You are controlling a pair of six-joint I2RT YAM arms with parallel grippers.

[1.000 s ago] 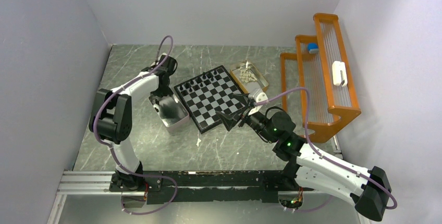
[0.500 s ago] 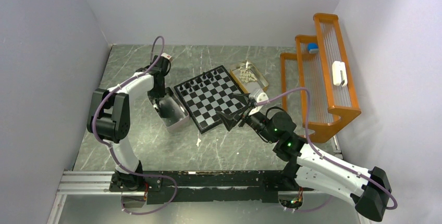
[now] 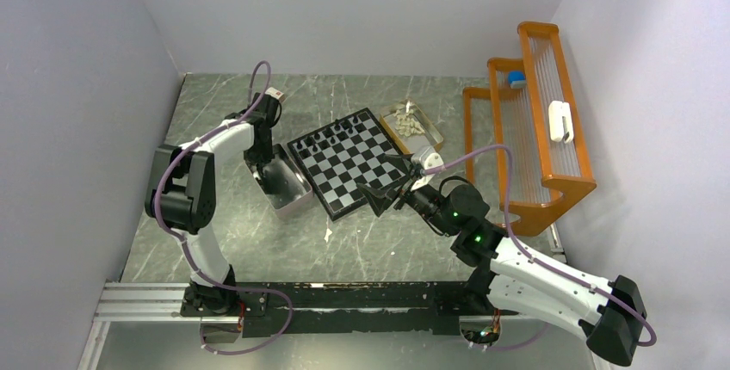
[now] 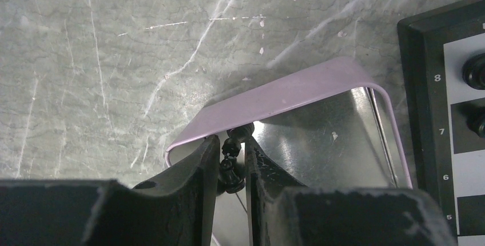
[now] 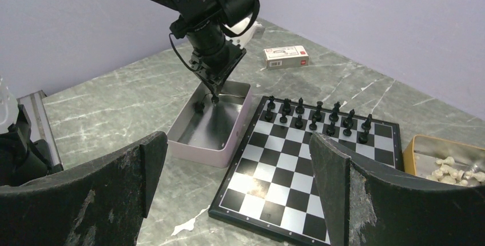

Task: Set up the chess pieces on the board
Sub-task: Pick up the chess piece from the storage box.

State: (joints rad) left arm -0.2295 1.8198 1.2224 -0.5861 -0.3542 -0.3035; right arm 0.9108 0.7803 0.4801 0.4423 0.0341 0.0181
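Your left gripper (image 4: 231,143) is closing on one small black chess piece (image 4: 231,169), which is between the two dark fingers. It reaches down into the far end of a shallow pale-lilac metal tin (image 4: 286,94), its fingertips below the rim. In the right wrist view, a second black piece (image 5: 199,107) sits on the tin's shiny floor below that gripper (image 5: 214,98).

The flat black-and-white checked chessboard (image 3: 353,168) lies just beside the tin on the grey marbled table (image 3: 284,241), turned at an angle to you. Black chessmen (image 5: 317,117) fill two rows along the board's far edge; the rest of its squares are bare.

Your right gripper (image 3: 387,182) hovers over the board's near right corner with its jaws spread wide and nothing between them.

The cream-white chessmen (image 5: 452,169) are heaped in a tan tray (image 5: 412,149) off the board's far right side. A small white box (image 5: 285,56) lies beyond the tin.
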